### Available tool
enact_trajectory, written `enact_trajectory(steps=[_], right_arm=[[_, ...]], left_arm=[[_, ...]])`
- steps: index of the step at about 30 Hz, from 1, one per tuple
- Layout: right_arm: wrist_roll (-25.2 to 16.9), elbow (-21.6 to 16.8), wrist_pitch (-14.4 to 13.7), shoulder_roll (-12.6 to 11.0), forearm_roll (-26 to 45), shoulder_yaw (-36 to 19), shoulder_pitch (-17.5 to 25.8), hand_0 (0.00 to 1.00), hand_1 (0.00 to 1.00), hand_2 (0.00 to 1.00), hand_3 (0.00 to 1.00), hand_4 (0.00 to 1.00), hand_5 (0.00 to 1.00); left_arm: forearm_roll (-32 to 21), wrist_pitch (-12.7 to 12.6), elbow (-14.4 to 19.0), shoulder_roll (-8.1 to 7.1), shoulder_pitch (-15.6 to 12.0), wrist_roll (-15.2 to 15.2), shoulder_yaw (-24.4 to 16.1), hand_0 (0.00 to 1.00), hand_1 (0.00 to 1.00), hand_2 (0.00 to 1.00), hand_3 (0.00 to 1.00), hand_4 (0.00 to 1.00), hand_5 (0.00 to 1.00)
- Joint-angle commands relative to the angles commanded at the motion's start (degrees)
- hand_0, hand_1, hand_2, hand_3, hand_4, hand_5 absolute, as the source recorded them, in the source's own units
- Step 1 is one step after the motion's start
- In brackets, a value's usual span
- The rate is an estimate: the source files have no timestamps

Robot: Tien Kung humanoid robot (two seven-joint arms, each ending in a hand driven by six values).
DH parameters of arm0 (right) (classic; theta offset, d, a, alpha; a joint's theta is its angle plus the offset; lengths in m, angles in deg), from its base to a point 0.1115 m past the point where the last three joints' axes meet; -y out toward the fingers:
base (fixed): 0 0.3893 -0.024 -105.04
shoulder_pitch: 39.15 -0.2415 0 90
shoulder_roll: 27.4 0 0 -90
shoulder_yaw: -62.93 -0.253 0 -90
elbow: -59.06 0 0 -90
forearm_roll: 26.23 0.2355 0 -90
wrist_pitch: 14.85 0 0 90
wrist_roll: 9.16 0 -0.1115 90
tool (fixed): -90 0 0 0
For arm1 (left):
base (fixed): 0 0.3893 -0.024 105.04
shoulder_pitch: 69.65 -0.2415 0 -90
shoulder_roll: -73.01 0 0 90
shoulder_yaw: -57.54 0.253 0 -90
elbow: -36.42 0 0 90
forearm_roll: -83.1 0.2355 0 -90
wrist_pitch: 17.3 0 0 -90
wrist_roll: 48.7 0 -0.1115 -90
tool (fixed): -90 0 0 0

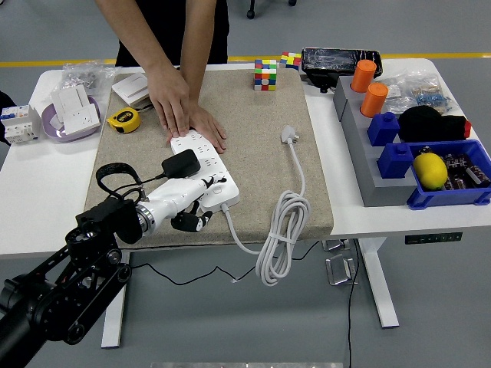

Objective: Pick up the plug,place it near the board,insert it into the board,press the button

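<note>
Black plug sits in the white board on the beige mat (pixel 253 115). Left hand (pixel 188 205) rests at the board's near end, fingers curled, holding nothing. A person's hands (pixel 180 111) press the board's far end.

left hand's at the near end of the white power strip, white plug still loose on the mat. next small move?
Probably move the left hand to the button on the white power strip and press it. The black plug is already in the strip, the white cable coiled near the mat's front edge, while the person's hands already pin the strip's far end.
</note>
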Motion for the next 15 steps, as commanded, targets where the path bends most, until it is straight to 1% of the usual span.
enact_trajectory(steps=[3, 4, 5, 15], right_arm=[[0.0, 0.0, 0.0, 0.0, 0.1, 0.1, 0.0, 0.818, 0.791, 0.753, 0.756, 0.998, 0.998], [0.0, 0.0, 0.0, 0.0, 0.1, 0.0, 0.0, 0.818, 0.791, 0.753, 0.756, 0.998, 0.998], [0.0, 0.0, 0.0, 0.0, 0.1, 0.0, 0.1, 0.818, 0.791, 0.753, 0.756, 0.998, 0.998], [0.0, 0.0, 0.0, 0.0, 0.2, 0.0, 0.0, 0.818, 0.790, 0.753, 0.756, 0.998, 0.998]], left_arm=[[0.0, 0.7, -0.4, -0.31, -0.1, -0.2, 0.1, 0.164, 0.031, 0.145, 0.951, 0.544, 0.002], [0.0, 0.8, -0.5, -0.36, -0.1, -0.2, 0.1, 0.165, 0.031, 0.145, 0.930, 0.547, 0.002], [0.0, 1.0, -0.5, -0.43, -0.2, -0.2, 0.1, 0.165, 0.031, 0.145, 0.930, 0.547, 0.002], [0.0, 0.6, -1.1, -0.51, 0.0, -0.5, -0.1, 0.164, 0.031, 0.145, 0.924, 0.550, 0.002]])
